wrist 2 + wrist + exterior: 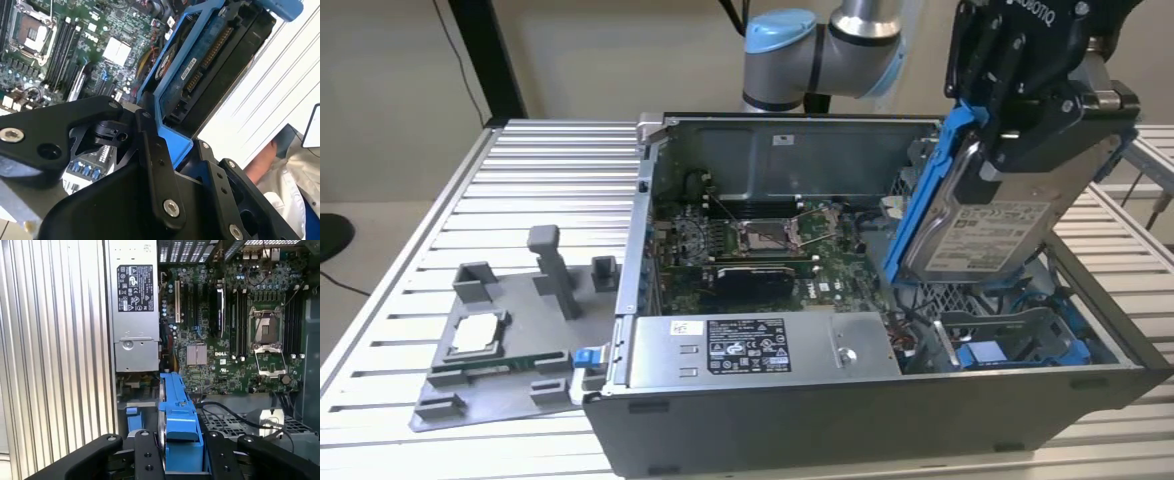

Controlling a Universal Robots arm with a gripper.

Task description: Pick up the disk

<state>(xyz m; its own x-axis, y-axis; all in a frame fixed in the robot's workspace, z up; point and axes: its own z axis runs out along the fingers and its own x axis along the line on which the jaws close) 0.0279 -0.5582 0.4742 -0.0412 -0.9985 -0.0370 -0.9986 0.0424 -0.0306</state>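
In the exterior view the gripper (1027,150) holds the disk (987,225) in the air, above the open computer case (881,400) and over the end of it at the exterior view's right. The disk hangs tilted, its labelled face toward the camera and its blue bracket (927,190) running along the edge toward the exterior view's left. The jaws are pressed onto the upper end of the disk, pinching it by the bracket; that end is hidden behind the black gripper body, and the top of the gripper is cut off by the picture's edge.

In the first wrist view the disk (177,425) is seen edge-on between the two black fingers (145,455), so only the blue bracket and a sliver of metal show. Beyond it lie the motherboard (230,340) and the grey power supply (135,315) inside the case. In the second wrist view the disk's (210,55) underside with its circuit board faces the camera, partly blocked by the gripper linkage.

On the slatted bench (520,190) beside the case, toward the exterior view's left, a grey fixture tray (507,390) carries a small square chip (476,333). A person's sleeve (290,185) shows at the edge of the second wrist view, mostly cut off.
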